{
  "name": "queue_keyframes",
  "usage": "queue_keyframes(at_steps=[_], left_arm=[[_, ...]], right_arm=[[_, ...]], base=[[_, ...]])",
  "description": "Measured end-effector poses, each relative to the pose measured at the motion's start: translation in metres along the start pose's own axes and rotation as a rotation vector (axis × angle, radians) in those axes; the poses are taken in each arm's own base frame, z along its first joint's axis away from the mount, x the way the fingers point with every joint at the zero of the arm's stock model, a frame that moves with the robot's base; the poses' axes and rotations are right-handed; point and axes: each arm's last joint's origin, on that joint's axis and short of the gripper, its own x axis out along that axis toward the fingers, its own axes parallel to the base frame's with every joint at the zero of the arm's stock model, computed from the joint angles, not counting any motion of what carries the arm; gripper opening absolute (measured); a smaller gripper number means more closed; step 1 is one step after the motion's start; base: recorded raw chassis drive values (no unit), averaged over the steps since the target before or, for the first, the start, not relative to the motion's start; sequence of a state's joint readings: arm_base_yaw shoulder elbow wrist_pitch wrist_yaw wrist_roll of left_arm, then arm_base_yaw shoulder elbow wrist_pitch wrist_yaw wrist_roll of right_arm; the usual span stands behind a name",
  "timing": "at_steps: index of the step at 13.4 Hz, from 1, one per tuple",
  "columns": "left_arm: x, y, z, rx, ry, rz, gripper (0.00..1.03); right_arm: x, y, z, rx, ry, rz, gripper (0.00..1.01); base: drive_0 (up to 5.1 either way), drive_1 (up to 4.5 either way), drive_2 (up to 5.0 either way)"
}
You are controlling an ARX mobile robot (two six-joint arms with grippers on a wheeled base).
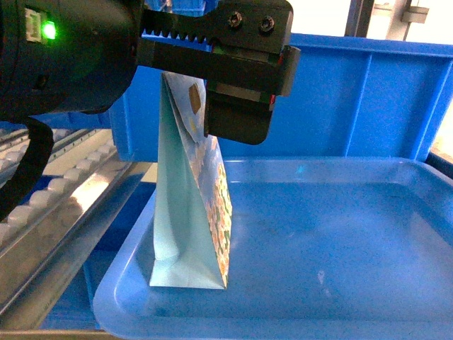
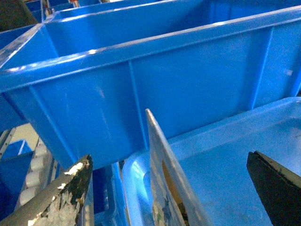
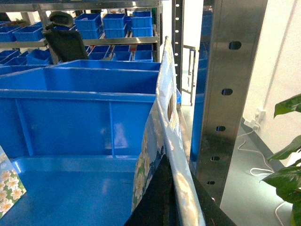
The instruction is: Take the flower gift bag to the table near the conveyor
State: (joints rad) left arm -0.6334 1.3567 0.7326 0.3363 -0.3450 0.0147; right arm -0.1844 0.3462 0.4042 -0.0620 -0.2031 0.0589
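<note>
A flower gift bag [image 1: 187, 227] stands upright at the left end of a glossy blue tray [image 1: 340, 234]. My left gripper [image 2: 168, 160] is open, its jaws wide apart on either side of that bag's top edge [image 2: 162, 188]. In the head view one of its fingers [image 1: 237, 117] hangs in front of the bag's flowered face. My right gripper [image 3: 181, 169] is shut on the top edge of a second flower gift bag [image 3: 148, 160], and it is outside the head view. The conveyor [image 1: 64, 184] slopes past on the left. The table is out of view.
A tall blue plastic bin [image 1: 354, 99] stands right behind the tray. The right wrist view shows a steel rack post [image 3: 230, 94] close on the right, a plant [image 3: 287, 160], shelves of blue bins behind, and a flowered bag [image 3: 9, 186] at the tray's far left.
</note>
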Motion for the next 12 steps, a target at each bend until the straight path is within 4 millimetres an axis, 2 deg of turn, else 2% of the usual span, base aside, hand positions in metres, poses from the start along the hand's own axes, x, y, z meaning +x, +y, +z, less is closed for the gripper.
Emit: queue_keyframes(at_steps=[5,6,7,9,12], left_arm=[[0.001,-0.001,-0.010,-0.020,0.069,-0.002,0.98],[0.002,-0.001,-0.012,-0.021,0.080,-0.004,0.94],[0.002,-0.001,-0.013,-0.028,0.088,-0.004,0.86],[0.003,-0.003,-0.023,-0.022,0.121,-0.003,0.57],[0.003,-0.004,-0.023,-0.022,0.118,0.001,0.12]], right_arm=[[0.000,0.000,0.000,0.000,0.000,0.000,0.02],[0.000,0.000,0.000,0.000,0.000,0.000,0.02],[0.000,0.000,0.000,0.000,0.000,0.000,0.02],[0.000,0.000,0.000,0.000,0.000,0.000,0.02],[0.000,0.000,0.000,0.000,0.000,0.000,0.02]], base=[[0.0,0.00,0.0],[0.0,0.00,0.0],[0.0,0.00,0.0],[0.0,0.00,0.0],[0.0,0.00,0.0]])
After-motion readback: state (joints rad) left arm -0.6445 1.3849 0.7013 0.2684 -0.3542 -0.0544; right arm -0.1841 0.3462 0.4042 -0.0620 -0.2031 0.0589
